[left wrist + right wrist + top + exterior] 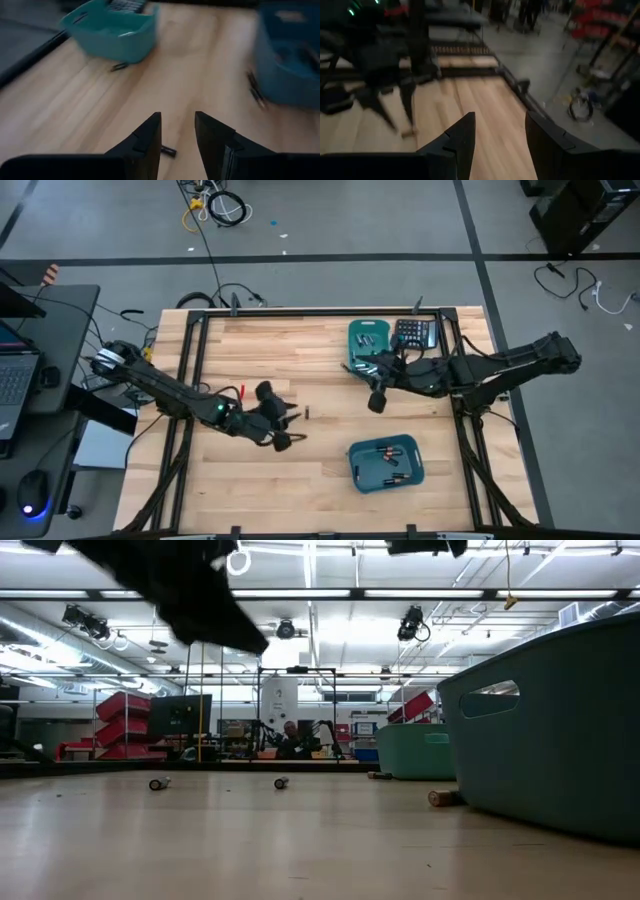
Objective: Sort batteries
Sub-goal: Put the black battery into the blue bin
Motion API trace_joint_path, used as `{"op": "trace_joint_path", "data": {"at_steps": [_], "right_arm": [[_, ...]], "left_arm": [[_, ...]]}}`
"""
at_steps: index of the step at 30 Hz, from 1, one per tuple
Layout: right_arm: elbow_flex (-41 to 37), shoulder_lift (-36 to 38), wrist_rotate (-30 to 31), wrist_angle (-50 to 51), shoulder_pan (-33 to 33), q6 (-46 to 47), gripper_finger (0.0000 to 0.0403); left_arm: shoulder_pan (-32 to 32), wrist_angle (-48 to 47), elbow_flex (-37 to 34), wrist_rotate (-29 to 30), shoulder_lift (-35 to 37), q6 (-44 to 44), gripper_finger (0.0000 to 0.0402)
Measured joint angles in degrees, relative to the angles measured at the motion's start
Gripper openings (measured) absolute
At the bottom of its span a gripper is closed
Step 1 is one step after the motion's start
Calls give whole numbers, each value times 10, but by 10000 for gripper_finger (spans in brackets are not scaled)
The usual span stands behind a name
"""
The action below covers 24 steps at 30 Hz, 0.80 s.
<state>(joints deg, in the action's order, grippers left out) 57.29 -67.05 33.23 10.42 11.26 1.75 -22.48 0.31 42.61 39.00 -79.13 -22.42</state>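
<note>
**Battery sort – both arms over table, nothing gripped**

Left gripper point(285, 428) hovered over table's mid-left area, closer to near edge; fingers point(145, 142) parted w/ clear gap, nothing between them. One small dark battery point(168, 151) lay on wood just past the fingertips, not touching; same cell seen from above as lone battery point(307, 414) near table centre.

Right gripper point(377, 397) held right of centre, just beside far bin point(352, 332); jaws wide apart in wrist view, empty, bare wood, table frame, left arm and floor beyond. Fingers point(460, 137) pointed toward left arm's dark links.

Far teal bin sat at far edge, right of middle, w/ several batteries inside point(365, 340); black calculator point(414, 333) touching its right side by far-right corner. One loose cell point(362, 370) lay on table at that bin's near side, partly hidden by right arm.

Near teal bin point(354, 452) sat toward near-right part of table, holding several dark and silvery batteries point(390, 455).

Low view: two small cells point(159, 783) lay on wood well apart from big teal bin wall point(560, 750); another cell point(443, 798) just beside that wall. Exact count of batteries: can't tell.
</note>
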Motion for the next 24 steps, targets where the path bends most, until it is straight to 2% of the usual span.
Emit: {"op": "trace_joint_path", "data": {"at_steps": [3, 7, 10, 13, 17, 24], "right_arm": [[9, 7, 25, 65, -7, 36, 158], [9, 21, 107, 140, -19, 62, 158], [9, 29, 140, 181, -32, 82, 158], [9, 34, 148, 207, -47, 107, 158], [9, 36, 152, 223, -68, 116, 158], [9, 36, 152, 231, -102, 116, 158]], "left_arm": [[0, 32, -43, 35, 0, -80, 119], [-6, 53, -64, 37, -39, -43, 119], [-6, 93, -64, 39, -88, -20, 119], [5, 143, -56, 49, -132, -20, 119], [8, 159, -48, 56, -173, -15, 119], [18, 211, -47, 81, -225, -60, 120]]}}
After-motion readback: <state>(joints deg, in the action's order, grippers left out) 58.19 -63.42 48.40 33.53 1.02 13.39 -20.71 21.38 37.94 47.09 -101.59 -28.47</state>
